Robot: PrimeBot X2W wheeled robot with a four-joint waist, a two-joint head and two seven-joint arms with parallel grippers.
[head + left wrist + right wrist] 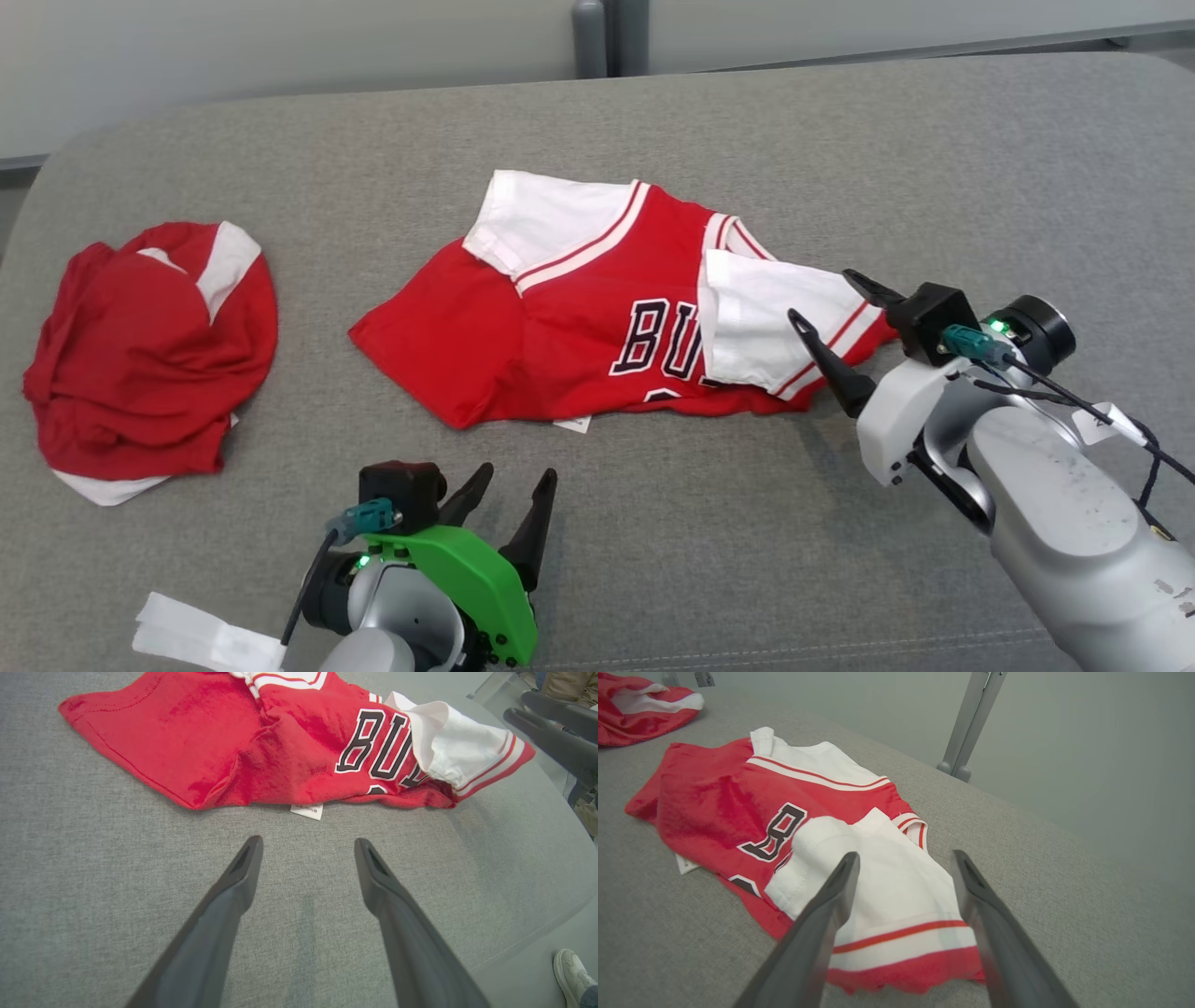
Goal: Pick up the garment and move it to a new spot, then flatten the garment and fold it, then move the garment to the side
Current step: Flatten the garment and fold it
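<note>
Two grippers hang open over a grey pad point(840, 140). Nearest, the left gripper point(516, 471) points at the hem of the jersey point(560, 327), fingers apart and empty, just short of the cloth. The right gripper point(822, 295) slants in from the right, fingers spread at the white sleeve point(756, 327); contact cannot be told. One red jersey, lettered in black, lies mid-pad with that sleeve folded over its chest. One crumpled red-and-white heap point(149, 355) sits well apart, at left.
</note>
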